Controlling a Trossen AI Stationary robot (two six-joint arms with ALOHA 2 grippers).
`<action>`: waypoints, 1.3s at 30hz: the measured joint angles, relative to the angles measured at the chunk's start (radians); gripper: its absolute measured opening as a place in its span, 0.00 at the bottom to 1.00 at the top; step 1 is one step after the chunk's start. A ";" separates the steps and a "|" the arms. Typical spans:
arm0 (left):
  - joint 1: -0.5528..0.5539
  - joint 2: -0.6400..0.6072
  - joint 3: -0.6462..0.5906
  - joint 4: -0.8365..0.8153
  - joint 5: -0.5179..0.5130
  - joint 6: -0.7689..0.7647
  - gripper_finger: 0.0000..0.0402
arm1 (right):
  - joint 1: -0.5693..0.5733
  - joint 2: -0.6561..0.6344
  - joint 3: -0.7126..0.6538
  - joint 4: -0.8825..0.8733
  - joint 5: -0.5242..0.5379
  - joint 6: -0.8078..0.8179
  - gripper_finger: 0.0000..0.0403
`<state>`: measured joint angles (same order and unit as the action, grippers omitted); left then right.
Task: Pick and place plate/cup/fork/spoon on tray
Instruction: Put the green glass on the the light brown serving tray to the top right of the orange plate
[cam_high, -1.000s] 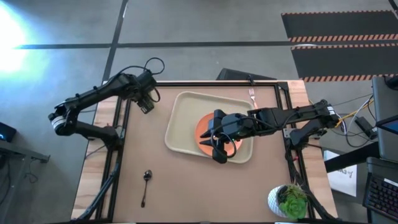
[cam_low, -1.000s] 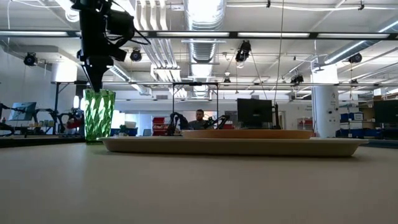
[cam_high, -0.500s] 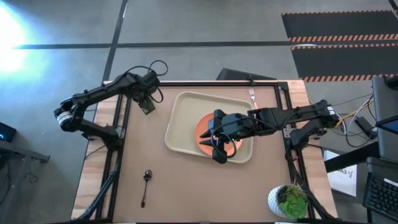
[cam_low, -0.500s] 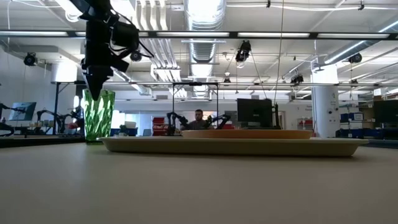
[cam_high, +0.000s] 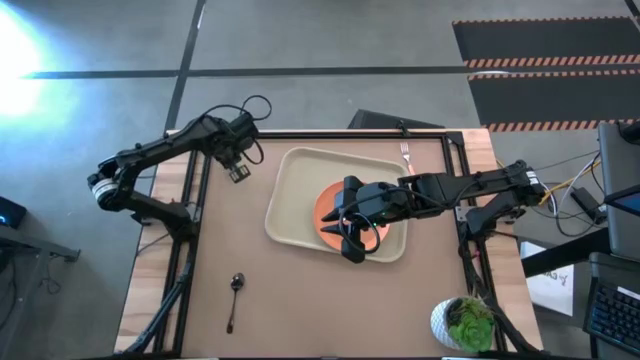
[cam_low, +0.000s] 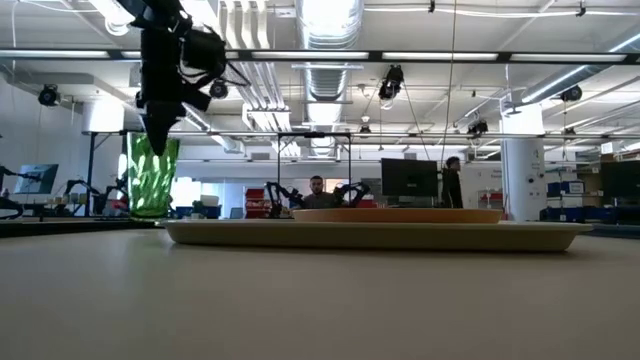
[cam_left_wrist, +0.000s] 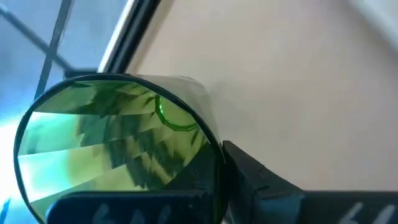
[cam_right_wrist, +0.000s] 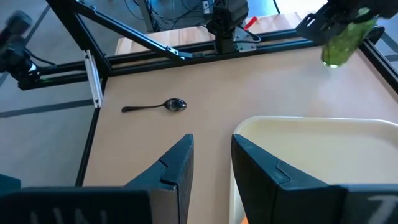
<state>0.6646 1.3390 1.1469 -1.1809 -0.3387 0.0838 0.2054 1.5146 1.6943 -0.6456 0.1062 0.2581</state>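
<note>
The green cup is at the table's far left corner, beside the tray's left rim, with my left gripper shut on its rim from above. It also shows in the right wrist view as the cup. The orange plate lies on the cream tray. Above the plate my right gripper hovers open, with nothing between its fingers. The fork lies on the table just past the tray's far right corner. The spoon lies on the table near the front left. My left gripper pinches the cup's wall at the rim, one finger outside and the other inside the cup. The fingers come steeply from above. The cup hangs below them, slightly tilted, its base just clear of the table.
A white pot with a green plant stands at the near right corner. Black frame rails run along the table's left, right and far edges. Bare tabletop lies in front of the tray and around the spoon.
My left gripper has sunk a little onto the cup's rim and shut on it. The cup, which stood on the table, has come up slightly, shifted a little sideways and tipped. My right gripper has kept still.
</note>
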 joint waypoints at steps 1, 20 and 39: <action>-0.010 -0.002 0.020 0.000 0.019 -0.011 0.00 | 0.000 0.000 0.000 0.000 0.000 0.000 0.24; -0.344 0.200 0.587 0.008 0.179 -0.059 0.00 | 0.000 0.000 0.000 0.000 0.000 -0.008 0.24; -0.359 0.471 0.581 -0.007 0.173 0.006 0.00 | 0.000 0.000 0.000 -0.009 -0.002 -0.008 0.24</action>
<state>0.3054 1.8103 1.7279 -1.1878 -0.1654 0.0900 0.2050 1.5146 1.6943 -0.6544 0.1046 0.2501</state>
